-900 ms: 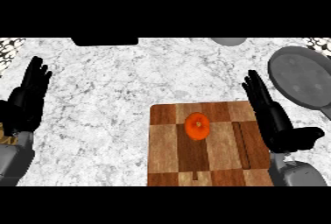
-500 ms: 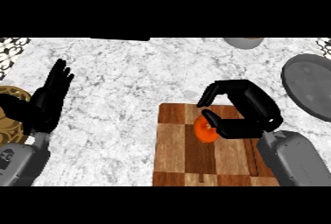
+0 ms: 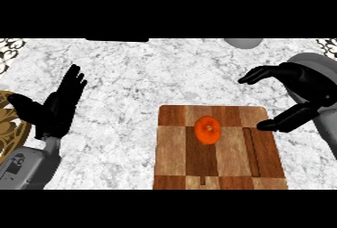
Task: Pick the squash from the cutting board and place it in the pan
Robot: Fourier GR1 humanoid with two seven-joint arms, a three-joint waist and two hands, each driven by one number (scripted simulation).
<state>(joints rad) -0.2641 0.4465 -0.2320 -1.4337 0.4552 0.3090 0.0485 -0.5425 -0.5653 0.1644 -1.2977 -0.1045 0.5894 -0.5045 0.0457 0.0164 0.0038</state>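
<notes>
An orange squash [image 3: 208, 130] lies on the wooden cutting board [image 3: 223, 169], near the board's far middle. My right hand [image 3: 304, 89] hovers above the board's far right corner, to the right of the squash and apart from it, fingers and thumb spread wide with nothing between them. The grey pan [image 3: 317, 59] shows partly behind that hand at the right edge. At the left, my left hand [image 3: 58, 107] stays open with fingers up, well clear of the board.
A gold patterned plate [image 3: 12, 129] sits at the left edge behind my left forearm. A grey round object [image 3: 244, 42] and a dark object [image 3: 118, 39] lie along the counter's far edge. Marble counter surrounds the board.
My right hand, which was curled over the squash, has pulled away to the right and spread wide. The squash still lies on the board. The left hand has moved a little to the right, still open.
</notes>
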